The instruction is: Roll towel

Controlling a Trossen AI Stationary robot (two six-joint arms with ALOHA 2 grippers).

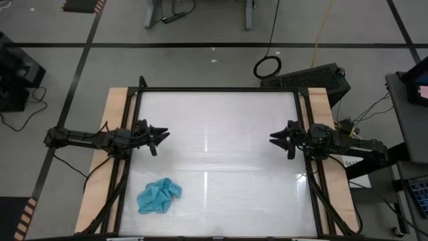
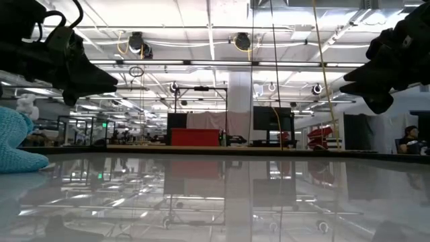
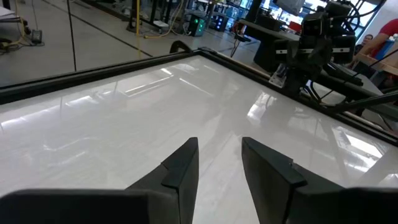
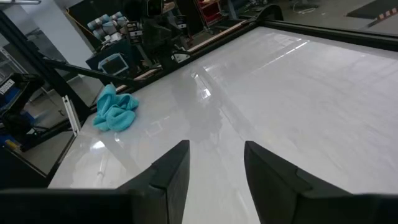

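The turquoise-blue towel point(image 1: 158, 195) lies crumpled in a heap on the white table near its front left corner; it also shows in the right wrist view point(image 4: 115, 109) and at the left edge of the low view point(image 2: 17, 144). My left gripper point(image 1: 162, 136) hovers open and empty at the table's left side, farther from the near edge than the towel. My right gripper point(image 1: 274, 137) hovers open and empty at the table's right side. Each gripper points toward the table's middle. In the wrist views the left fingers point(image 3: 217, 163) and right fingers point(image 4: 214, 165) stand apart above bare table.
The white tabletop point(image 1: 221, 134) has a black frame around it, with wooden strips point(image 1: 115, 107) along the left and right sides. The wide middle of the table between the two grippers holds nothing. Cables and equipment lie on the floor beyond the table.
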